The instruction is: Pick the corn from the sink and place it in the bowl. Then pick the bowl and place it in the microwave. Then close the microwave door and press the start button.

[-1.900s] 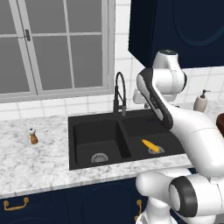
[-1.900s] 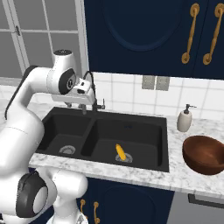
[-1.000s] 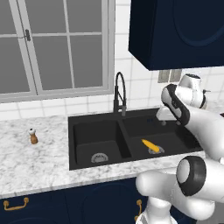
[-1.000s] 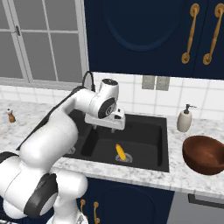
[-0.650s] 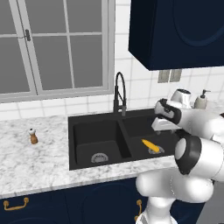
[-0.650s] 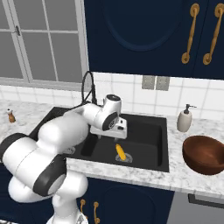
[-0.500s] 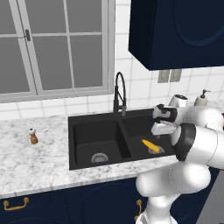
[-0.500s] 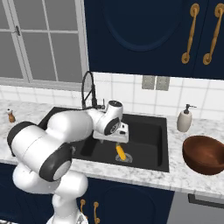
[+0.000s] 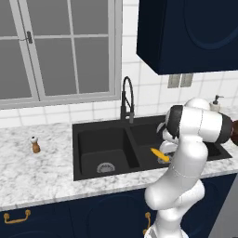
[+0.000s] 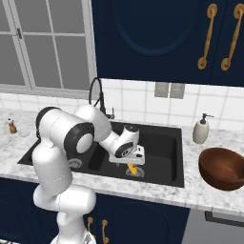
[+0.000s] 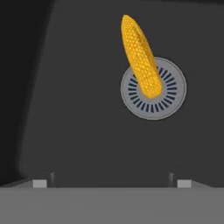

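Corn (image 11: 141, 57), one cob, lies in the right basin of the black sink (image 10: 164, 143), its thick end on the round drain (image 11: 168, 100). One claw (image 10: 130, 161) hangs open above it, bare floor around. One bowl (image 10: 224, 168) sits on the bench (image 10: 195, 193).

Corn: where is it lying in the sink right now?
The slim yellow-orange corn cob lies on the floor of the matte black sink's right basin, one end over the round metal drain, directly below the open hand.
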### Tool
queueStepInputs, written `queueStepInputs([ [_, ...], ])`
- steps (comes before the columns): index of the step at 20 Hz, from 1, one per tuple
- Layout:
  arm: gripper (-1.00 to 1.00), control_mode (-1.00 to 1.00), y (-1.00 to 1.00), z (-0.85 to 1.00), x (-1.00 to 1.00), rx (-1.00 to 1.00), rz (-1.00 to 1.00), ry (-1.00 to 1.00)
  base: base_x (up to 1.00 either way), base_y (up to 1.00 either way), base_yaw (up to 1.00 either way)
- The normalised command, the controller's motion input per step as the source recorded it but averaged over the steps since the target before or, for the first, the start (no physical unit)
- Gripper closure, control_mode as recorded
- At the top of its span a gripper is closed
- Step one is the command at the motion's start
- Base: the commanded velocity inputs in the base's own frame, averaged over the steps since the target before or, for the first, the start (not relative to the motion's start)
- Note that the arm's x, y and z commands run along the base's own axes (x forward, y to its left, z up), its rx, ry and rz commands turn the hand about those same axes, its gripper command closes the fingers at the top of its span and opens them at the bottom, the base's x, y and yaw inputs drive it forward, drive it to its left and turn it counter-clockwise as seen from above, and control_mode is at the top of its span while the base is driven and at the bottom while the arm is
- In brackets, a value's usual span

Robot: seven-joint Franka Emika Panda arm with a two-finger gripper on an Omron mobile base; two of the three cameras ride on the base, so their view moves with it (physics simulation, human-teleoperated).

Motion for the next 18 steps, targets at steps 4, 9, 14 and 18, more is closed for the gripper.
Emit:
queueStepInputs([
  [4,-1.0,-1.0,-0.15,-0.44,0.39,0.02,0.08,0.0,0.0,0.0,0.0],
  [9,-1.0,-1.0,0.0,-0.59,0.51,0.0,0.03,0.0,0.0,0.0,0.0],
  [14,-1.0,-1.0,-0.05,-0.35,0.5,0.04,0.03,0.0,0.0,0.0,0.0],
  [18,-1.0,-1.0,-0.13,-0.42,0.46,0.03,0.04,0.0,0.0,0.0,0.0],
])
